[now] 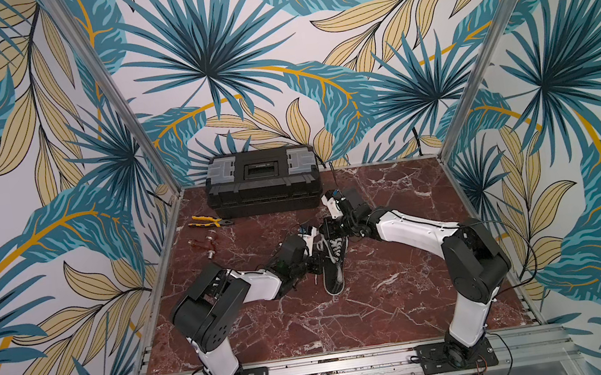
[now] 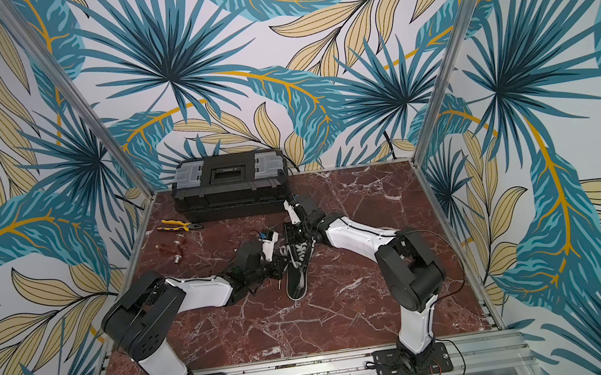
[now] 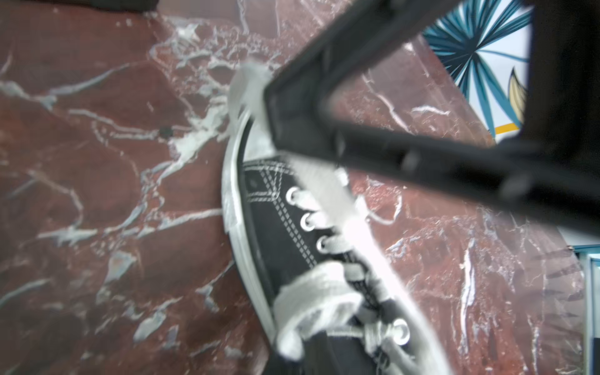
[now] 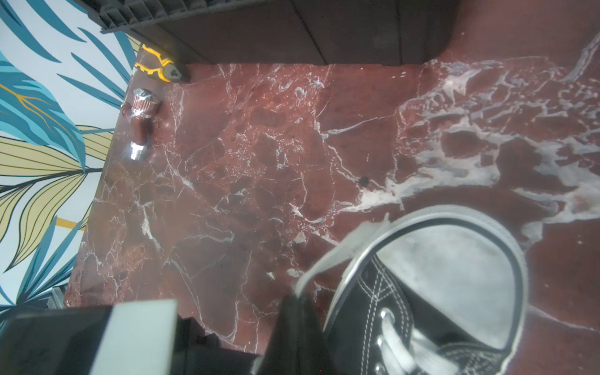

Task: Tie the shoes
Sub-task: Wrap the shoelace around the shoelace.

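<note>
Front rail: both arm bases are mounted here, and the arms reach inward over the red marble table (image 1: 404, 301).

Centre of table: the black canvas sneaker (image 1: 335, 266) stands between the two wrists, heel opening toward the rail, white toe cap pointing away. Its white laces (image 3: 311, 292) are threaded through the eyelets, with a loose loop lying over the tongue.

Left gripper (image 3: 271, 97): fingers pressed together at their tips, pinching a strand of the laces near the upper eyelets.

Right gripper (image 4: 292, 302): at the toe end, fingers closed on a flat strand that runs along the toe cap's rim.

Beyond, toward the far left: a red-and-metal fitting (image 4: 139, 120), then yellow-handled pliers (image 1: 210, 221).

Far edge: a shut black toolbox (image 1: 262, 181) against the wall.
</note>
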Available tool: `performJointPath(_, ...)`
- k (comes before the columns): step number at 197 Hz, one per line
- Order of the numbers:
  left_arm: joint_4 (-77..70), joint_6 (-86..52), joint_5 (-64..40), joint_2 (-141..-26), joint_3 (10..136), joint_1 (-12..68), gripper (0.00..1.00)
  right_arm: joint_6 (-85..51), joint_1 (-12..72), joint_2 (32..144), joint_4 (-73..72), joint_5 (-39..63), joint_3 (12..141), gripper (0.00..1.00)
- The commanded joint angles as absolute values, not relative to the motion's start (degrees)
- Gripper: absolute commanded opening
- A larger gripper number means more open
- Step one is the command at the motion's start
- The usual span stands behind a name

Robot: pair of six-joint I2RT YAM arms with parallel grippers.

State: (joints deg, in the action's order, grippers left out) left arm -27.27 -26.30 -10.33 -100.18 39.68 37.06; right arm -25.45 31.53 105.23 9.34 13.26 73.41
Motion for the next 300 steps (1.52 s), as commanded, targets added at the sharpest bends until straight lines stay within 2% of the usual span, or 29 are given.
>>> performJointPath(1,-29.2,-26.8,-8.1,-98.5,38.0,36.9,0.0,-25.3,30.7,108.5,11.9,15.0,76.0,0.07)
performJointPath(61,-30.3,-27.4,-8.0,-98.5,37.4,36.9,0.0,-23.3,30.8,113.3,16.4,24.7,79.8,0.08)
performJointPath(84,-30.1,-27.3,-8.2,-98.3,37.7,36.9,0.0,-21.0,30.6,113.2,19.7,22.9,80.2,0.13)
performJointPath(132,-28.0,-26.0,-8.0,-97.0,38.5,36.9,0.0,-20.0,29.4,110.0,21.7,19.1,79.4,0.34)
performJointPath(183,-20.0,-21.3,-9.1,-96.2,42.9,36.9,0.0,-19.4,27.8,104.7,21.9,16.8,76.9,0.4)
performJointPath(223,-10.3,-15.8,-12.0,-98.4,50.0,36.9,0.0,-18.9,26.0,96.8,16.4,12.8,69.0,0.43)
performJointPath(273,-11.8,-15.4,-16.5,-99.1,50.9,36.9,0.0,-22.5,25.9,94.4,-2.9,24.4,58.6,0.51)
performJointPath(300,-11.7,-15.4,-17.4,-99.3,51.2,36.9,0.0,-24.3,26.0,95.5,-7.9,27.4,56.4,0.53)
